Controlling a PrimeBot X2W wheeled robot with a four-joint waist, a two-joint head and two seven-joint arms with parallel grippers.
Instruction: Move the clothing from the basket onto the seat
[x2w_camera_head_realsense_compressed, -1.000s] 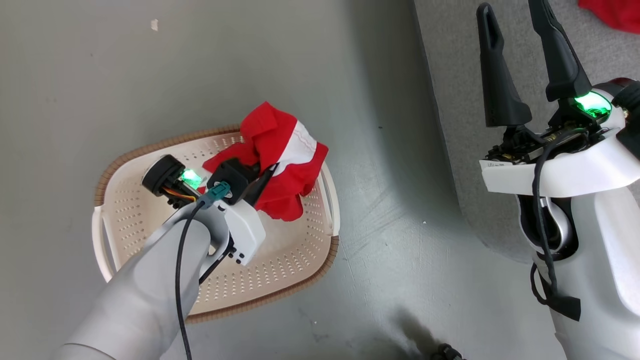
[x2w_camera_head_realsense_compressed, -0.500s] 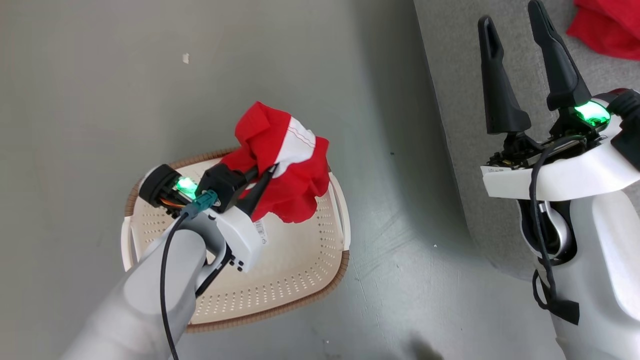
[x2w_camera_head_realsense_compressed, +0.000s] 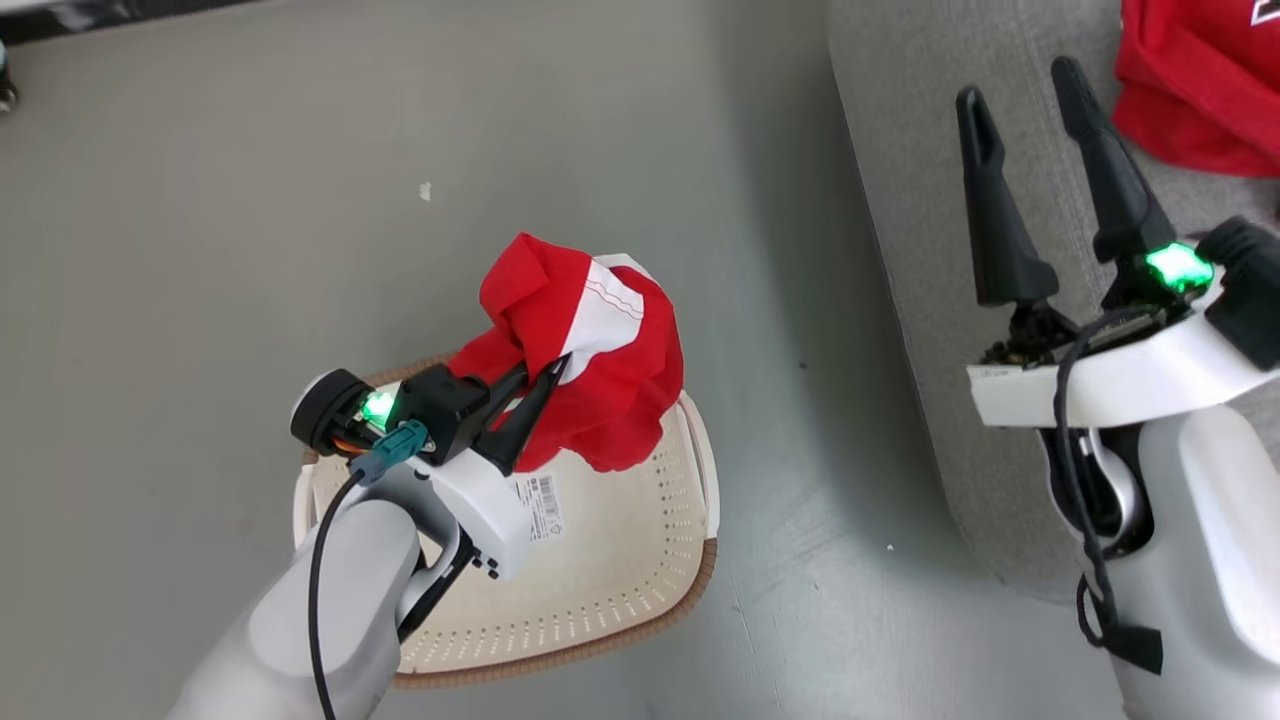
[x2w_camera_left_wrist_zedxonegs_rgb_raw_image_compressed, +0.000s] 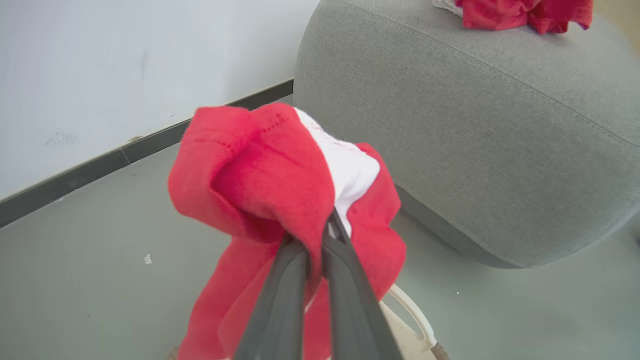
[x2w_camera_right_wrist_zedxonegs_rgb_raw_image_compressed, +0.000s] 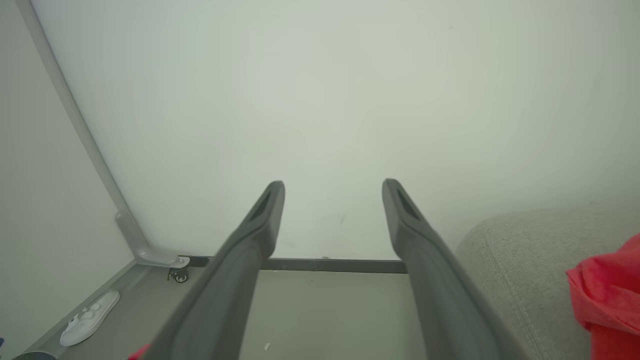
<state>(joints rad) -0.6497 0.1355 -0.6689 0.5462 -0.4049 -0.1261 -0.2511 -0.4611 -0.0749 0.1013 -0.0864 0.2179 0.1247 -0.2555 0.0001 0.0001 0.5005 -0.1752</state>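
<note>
Red shorts (x2w_camera_head_realsense_compressed: 620, 400) pinched tight between the fingers of the left gripper (x2w_camera_head_realsense_compressed: 540, 372), held bunched above the 12 o'clock rim of the basket (x2w_camera_head_realsense_compressed: 600, 570), sofa (x2w_camera_head_realsense_compressed: 900, 250) seen at 3 o'clock, red jersey (x2w_camera_head_realsense_compressed: 1190, 100) laid on it toward 1 o'clock, right gripper (x2w_camera_head_realsense_compressed: 1015, 85) held spread wide, nothing gripped.

Bunched red shorts (x2w_camera_head_realsense_compressed: 590, 360) with a white stripe hang above the cream perforated basket (x2w_camera_head_realsense_compressed: 620, 560). A red jersey (x2w_camera_head_realsense_compressed: 1190, 90) lies crumpled on the grey sofa (x2w_camera_head_realsense_compressed: 920, 200).
</note>
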